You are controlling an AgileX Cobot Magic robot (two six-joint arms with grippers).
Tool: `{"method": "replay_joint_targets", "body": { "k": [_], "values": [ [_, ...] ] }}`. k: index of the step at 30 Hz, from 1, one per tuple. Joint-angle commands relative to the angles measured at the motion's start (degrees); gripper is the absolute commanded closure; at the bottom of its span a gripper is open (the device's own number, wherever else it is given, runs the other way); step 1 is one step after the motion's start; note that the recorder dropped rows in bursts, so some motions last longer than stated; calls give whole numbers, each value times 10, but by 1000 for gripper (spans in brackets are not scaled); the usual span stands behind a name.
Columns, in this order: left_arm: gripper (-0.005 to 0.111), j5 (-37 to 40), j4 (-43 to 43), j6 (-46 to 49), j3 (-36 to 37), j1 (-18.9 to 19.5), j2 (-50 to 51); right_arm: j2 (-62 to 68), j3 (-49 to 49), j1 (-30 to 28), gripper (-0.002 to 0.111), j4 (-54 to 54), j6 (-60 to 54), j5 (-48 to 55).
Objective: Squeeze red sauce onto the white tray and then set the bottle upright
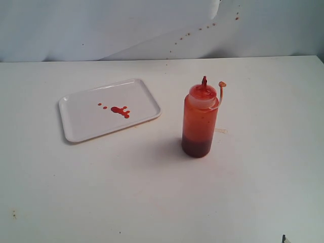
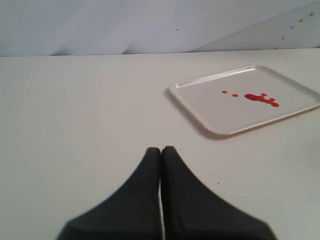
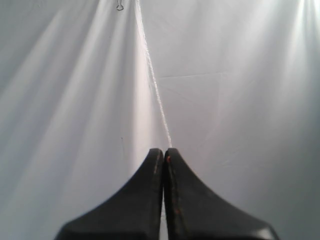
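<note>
Bottle (image 1: 200, 121) upright, orange-stained, dark-based; red sauce (image 1: 120, 110) blobs on white tray (image 1: 85, 122); left end effector (image 2: 161, 150), right end effector (image 3: 163, 151) clenched empty.

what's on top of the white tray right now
Just red sauce: one larger blob and a few small drops near the middle of the white tray. The bottle stands upright on the table beside it. The tray hides whatever is under it.

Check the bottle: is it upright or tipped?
Upright: the bottle stands on its dark base on the table, nozzle pointing up, apart from the white tray.
</note>
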Motion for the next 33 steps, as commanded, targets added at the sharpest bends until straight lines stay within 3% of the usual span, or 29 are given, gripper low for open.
{"method": "replay_joint_targets", "body": {
  "k": [1,20,25,28,33],
  "values": [
    [107,-6,-12,6,3,-2,-2,-2,0,1,108,2,1,-2],
    [107,-6,-7,6,3,-2,-2,-2,0,2,108,8,1,-2],
    [107,-6,-7,6,3,-2,-2,-49,1,-12,108,-90,-24,35],
    [107,-6,-7,6,3,-2,-2,-116,55,-35,108,-136,-22,51],
    [107,-6,-7,6,3,-2,-2,-229,240,-86,108,-226,-22,-57]
  ]
}}
